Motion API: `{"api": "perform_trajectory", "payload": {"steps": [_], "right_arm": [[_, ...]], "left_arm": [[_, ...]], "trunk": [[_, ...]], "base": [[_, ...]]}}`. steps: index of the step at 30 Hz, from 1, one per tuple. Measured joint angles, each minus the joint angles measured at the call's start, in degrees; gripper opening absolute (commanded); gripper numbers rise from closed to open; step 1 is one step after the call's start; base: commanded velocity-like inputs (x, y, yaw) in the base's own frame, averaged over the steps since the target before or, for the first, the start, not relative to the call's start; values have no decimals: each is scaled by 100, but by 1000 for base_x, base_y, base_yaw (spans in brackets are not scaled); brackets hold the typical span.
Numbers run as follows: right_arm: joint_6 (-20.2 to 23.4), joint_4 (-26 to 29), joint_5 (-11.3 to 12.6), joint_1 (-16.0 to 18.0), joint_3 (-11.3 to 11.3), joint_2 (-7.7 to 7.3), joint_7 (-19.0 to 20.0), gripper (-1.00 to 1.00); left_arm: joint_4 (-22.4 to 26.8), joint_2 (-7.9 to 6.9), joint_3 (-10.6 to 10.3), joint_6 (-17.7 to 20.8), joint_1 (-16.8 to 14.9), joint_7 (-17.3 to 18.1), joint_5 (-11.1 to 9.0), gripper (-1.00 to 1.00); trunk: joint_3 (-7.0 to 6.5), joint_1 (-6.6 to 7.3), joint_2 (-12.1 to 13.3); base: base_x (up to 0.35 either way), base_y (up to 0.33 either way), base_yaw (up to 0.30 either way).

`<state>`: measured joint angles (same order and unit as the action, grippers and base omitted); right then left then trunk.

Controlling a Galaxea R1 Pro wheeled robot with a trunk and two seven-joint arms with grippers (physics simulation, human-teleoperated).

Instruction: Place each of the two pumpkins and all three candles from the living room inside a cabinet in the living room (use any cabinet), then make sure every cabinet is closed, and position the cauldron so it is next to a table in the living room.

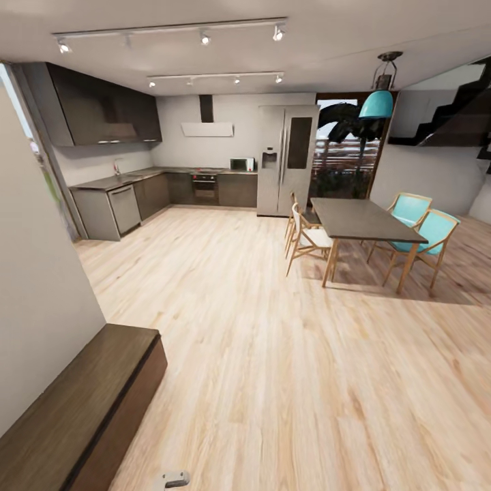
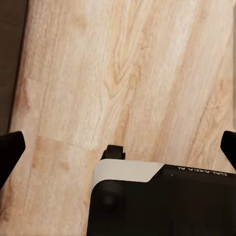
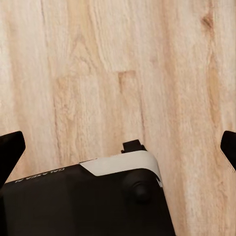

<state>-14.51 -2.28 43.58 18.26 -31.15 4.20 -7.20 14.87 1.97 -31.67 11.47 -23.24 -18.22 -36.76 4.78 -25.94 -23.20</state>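
Cabinet, the long low dark-brown wood unit, lies lower left of the frame, long axis running up-right; left gripper nearer; right gripper too hangs spread wide, empty, over pale plank floor.

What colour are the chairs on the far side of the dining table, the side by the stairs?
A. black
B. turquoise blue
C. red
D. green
B: the two chairs beyond the dark dining table have turquoise backs and seats on pale wooden legs, matching the turquoise hanging lamp above.
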Motion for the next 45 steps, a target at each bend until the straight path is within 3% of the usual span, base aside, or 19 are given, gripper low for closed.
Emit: {"api": "perform_trajectory", "payload": {"steps": [16, 45], "right_arm": [[0, -1, 0, 1, -7, 52, -22, 100], [1, -4, 0, 0, -11, 59, -42, 100]], "left_arm": [[6, -1, 0, -3, 1, -1, 0, 100], [3, 5, -2, -4, 1, -2, -1, 100]], "trunk": [[0, -3, 1], [6, -3, 1]], "base": [[109, -232, 271], [0, -31, 282]]}}
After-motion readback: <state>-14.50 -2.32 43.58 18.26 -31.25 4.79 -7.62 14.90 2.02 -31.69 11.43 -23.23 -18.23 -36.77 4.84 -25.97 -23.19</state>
